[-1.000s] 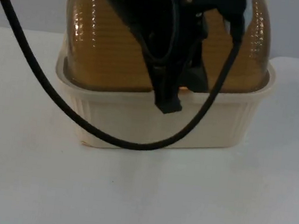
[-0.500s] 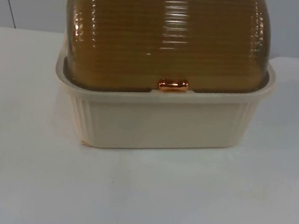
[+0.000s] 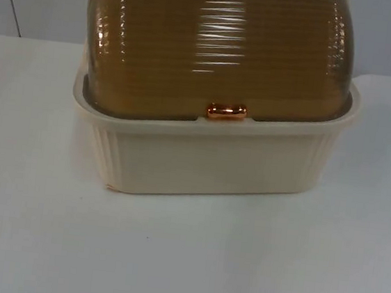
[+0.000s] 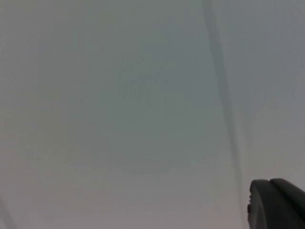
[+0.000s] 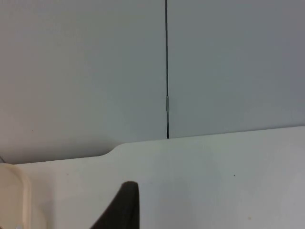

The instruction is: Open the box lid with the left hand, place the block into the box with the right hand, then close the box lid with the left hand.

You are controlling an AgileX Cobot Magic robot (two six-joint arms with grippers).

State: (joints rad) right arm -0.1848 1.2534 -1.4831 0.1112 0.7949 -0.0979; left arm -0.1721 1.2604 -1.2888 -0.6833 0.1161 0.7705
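A cream ribbed box (image 3: 208, 162) stands in the middle of the table in the top view. Its amber see-through domed lid (image 3: 219, 51) is down on the rim. A small copper handle (image 3: 226, 111) sits at the lid's front edge. The ribbed lid hides whatever is inside. A black part of my left gripper (image 4: 276, 202) shows against the grey partition wall, away from the box. A black part of my right gripper (image 5: 121, 207) hangs over the white table, with a corner of the box (image 5: 14, 195) beside it.
White table top (image 3: 184, 257) lies in front of the box and on both sides of it. The grey partition wall (image 5: 95, 71) with a dark vertical seam (image 5: 167, 71) closes off the table's far edge.
One second ago the left arm hung over the lid with its gripper at the copper handle. It has since left the top view. The lid stays down.
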